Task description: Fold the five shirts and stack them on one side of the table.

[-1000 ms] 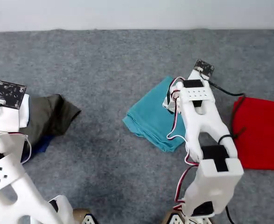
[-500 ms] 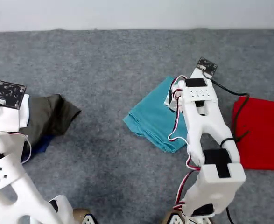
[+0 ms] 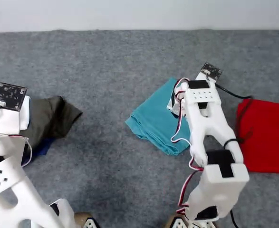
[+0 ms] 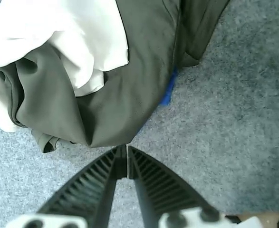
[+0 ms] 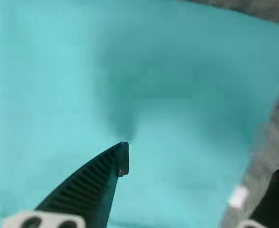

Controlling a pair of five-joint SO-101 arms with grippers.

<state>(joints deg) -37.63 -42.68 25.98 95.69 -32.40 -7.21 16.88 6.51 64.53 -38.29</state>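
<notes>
Hovering over the teal shirt (image 5: 144,71), the right gripper (image 5: 201,173) has its jaws spread wide and grasps nothing. One ribbed finger (image 5: 101,180) points over the middle of the cloth, and the other sits off at the shirt's border, where the grey table (image 5: 272,137) begins and a small white label (image 5: 236,197) lies on the fabric. From the high view, the teal shirt (image 3: 151,118) lies folded as a slanted rectangle near the middle of the grey table (image 3: 106,61), with the right arm (image 3: 206,118) stretched over its right-hand part. A red shirt (image 3: 267,137) lies flat at the right edge, just beside that arm and apart from the teal one, and a black cable (image 3: 234,95) runs by its upper corner. At the left edge sits a loose pile: an olive shirt (image 3: 53,116), a white shirt (image 3: 8,121) bunched against it, and a bit of blue cloth (image 3: 43,148) peeking from underneath, with the left arm (image 3: 8,185) standing close by. The left gripper (image 4: 126,159) is clenched, its tips pressed together with nothing seen between them, right at the hem of the olive shirt (image 4: 120,85). The white shirt (image 4: 72,38) is crumpled on top of it.
</notes>
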